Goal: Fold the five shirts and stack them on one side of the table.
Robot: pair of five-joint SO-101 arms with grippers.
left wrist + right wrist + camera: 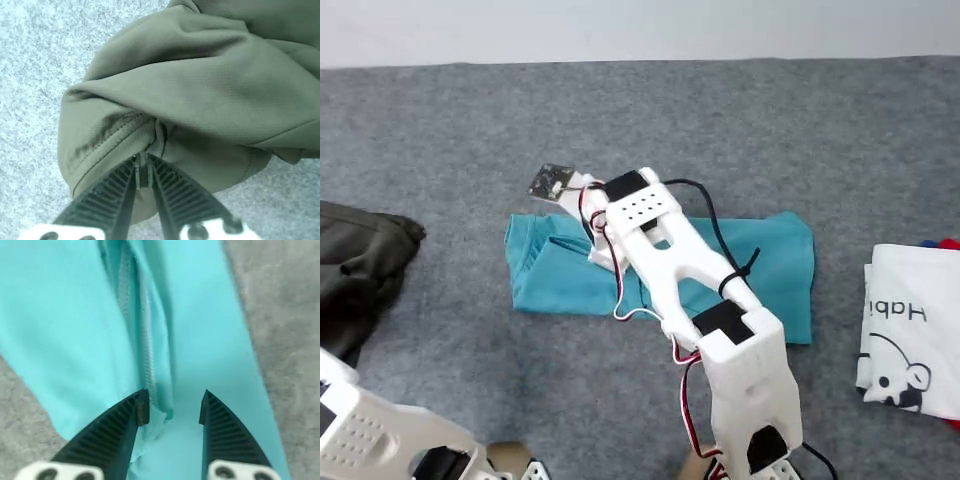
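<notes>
A teal shirt (775, 262) lies folded into a flat band at the middle of the table. My right gripper (172, 402) stands open low over it, and a ridge of the teal shirt (145, 340) runs in between its fingers. From above, that arm reaches out across the shirt, with the right gripper (603, 245) over its left half. An olive shirt (360, 260) lies crumpled at the table's left edge. My left gripper (143, 171) is shut on a puckered fold of the olive shirt (200, 95). A white printed shirt (915, 335) lies at the right edge.
Grey carpet-like cloth (470, 130) covers the table. A bit of red and blue fabric (940, 243) shows behind the white shirt. The left arm's white body (380, 435) sits at the front left corner. A small flat board on the right arm shows just beyond the teal shirt.
</notes>
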